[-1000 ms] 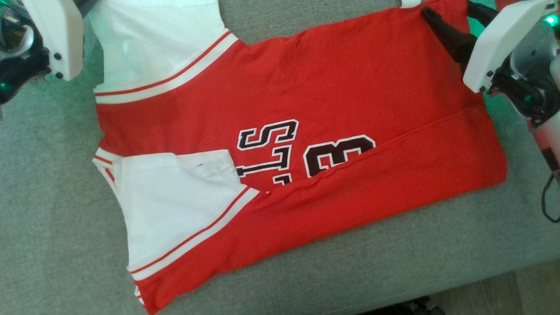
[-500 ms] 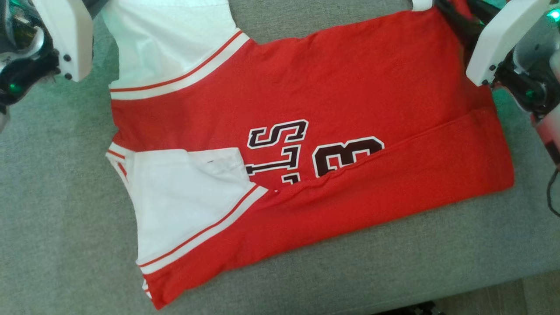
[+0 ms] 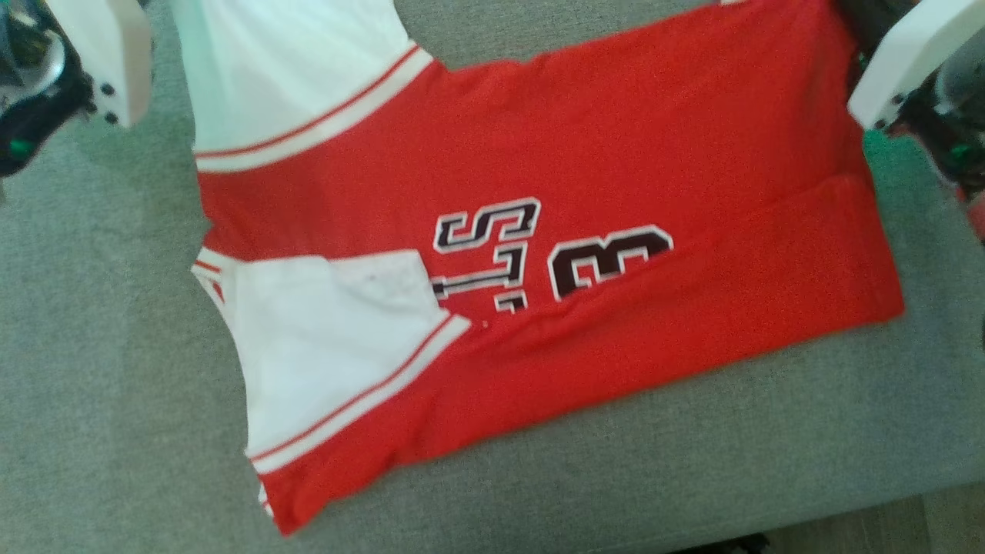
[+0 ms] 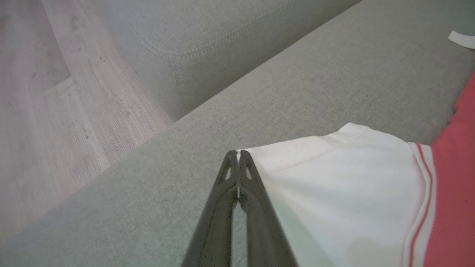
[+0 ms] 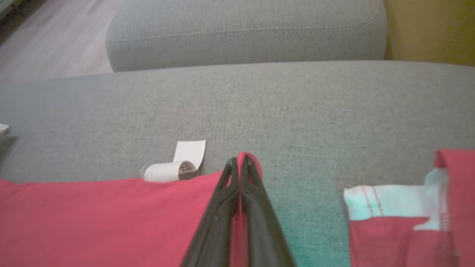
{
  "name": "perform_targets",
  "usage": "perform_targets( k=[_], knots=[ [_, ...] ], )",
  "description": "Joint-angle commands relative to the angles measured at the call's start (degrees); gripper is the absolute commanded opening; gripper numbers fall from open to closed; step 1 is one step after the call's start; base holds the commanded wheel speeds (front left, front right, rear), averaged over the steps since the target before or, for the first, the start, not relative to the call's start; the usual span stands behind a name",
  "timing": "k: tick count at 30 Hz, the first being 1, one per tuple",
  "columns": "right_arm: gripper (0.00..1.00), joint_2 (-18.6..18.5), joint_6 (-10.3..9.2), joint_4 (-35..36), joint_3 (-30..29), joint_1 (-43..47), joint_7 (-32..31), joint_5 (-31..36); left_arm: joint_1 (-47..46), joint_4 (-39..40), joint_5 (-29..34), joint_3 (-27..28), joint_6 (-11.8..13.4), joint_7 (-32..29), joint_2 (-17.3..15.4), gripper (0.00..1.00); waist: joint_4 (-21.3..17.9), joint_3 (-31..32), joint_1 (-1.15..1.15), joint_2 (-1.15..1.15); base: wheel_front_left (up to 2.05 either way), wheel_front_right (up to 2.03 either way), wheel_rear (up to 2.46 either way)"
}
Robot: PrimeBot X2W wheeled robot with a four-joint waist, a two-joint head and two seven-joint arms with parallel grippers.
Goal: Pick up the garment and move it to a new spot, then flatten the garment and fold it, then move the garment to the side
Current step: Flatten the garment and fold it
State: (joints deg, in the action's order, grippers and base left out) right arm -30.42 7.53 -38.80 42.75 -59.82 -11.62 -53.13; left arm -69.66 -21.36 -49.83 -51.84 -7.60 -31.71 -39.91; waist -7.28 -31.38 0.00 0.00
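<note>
The garment [image 3: 539, 154], a red jersey with white sleeves and dark lettering, lies spread on the grey sofa seat [image 3: 92, 385], its near edge folded over. In the left wrist view my left gripper [image 4: 237, 152] is shut on the corner of a white sleeve [image 4: 352, 193]. My right gripper [image 5: 239, 160] is shut on the red far edge [image 5: 111, 218], with red cloth showing between and beyond its fingertips. A white care label [image 5: 174, 167] curls out beside it. In the head view the white wrist housings [image 3: 115, 54] [image 3: 908, 61] sit over the garment's two far corners.
The seat's front edge runs along the bottom right, with wood floor [image 3: 885, 523] below it. A grey back cushion [image 5: 245, 33] rises behind the seat. Wood floor [image 4: 44, 111] also lies past the seat's left end. Another red-and-white garment [image 5: 389, 222] lies right of my right fingers.
My right gripper has gone from open to shut on the garment's red far edge. The left gripper stays shut. The head view has shifted slightly.
</note>
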Motion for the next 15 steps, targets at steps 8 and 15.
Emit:
perform_targets(
  k=[8, 15],
  knots=[
    [0.00, -4.5, -0.04, 2.8, -1.1, -0.4, 3.8, -5.3, -6.0, -1.9, 2.5, 3.1, 0.1, 10.0, -2.3, 0.00, 1.2, 1.3, 0.00, 0.00, 0.00, 0.00, 0.00],
    [0.00, -7.9, -0.04, 5.7, -2.0, 3.0, 6.0, -8.7, -4.4, 0.0, 1.4, 1.0, 0.1, 14.6, -3.0, 0.00, 3.1, 2.8, 0.00, 0.00, 0.00, 0.00, 0.00]
  ],
)
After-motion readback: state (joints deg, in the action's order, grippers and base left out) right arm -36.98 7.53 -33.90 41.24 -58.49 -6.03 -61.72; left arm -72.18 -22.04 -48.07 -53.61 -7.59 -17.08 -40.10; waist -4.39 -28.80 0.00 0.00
